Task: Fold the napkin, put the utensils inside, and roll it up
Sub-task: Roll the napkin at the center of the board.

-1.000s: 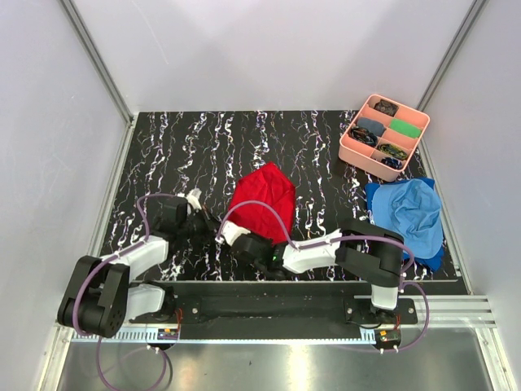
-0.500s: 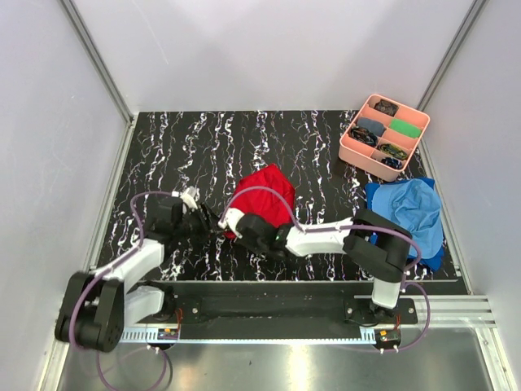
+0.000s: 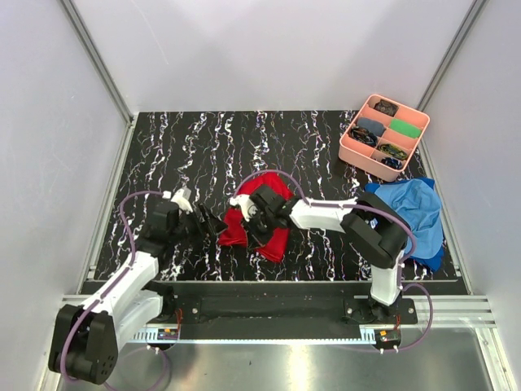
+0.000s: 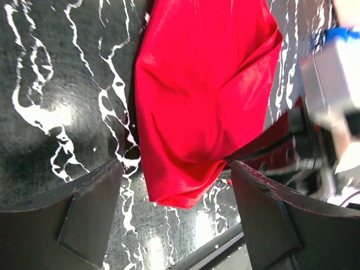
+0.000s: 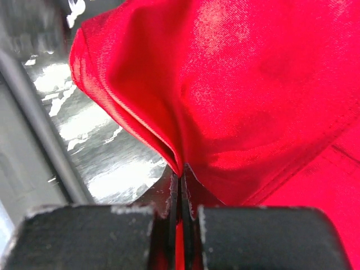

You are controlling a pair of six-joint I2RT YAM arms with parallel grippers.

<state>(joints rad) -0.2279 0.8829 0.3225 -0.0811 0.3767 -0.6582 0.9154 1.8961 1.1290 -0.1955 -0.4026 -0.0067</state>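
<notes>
The red napkin [image 3: 275, 243] lies bunched on the black marbled table [image 3: 203, 147] near the middle front. My right gripper [image 3: 254, 220] is shut on a fold of it; in the right wrist view the cloth [image 5: 253, 84] is pinched between the closed jaws [image 5: 180, 188]. My left gripper [image 3: 208, 223] stands open just left of the napkin. In the left wrist view the napkin's lower corner [image 4: 185, 169] hangs between the spread fingers [image 4: 93, 208] without touching them. The utensils are out of view.
A pink compartment tray [image 3: 352, 147] with small dark and green items stands at the back right. A blue cloth [image 3: 411, 213] lies at the right, beside the right arm. Grey walls close in the table's sides and back.
The left gripper opened and let go of the napkin, backing off slightly to the left. The right gripper closed on the napkin and carried its fold slightly toward the near edge.
</notes>
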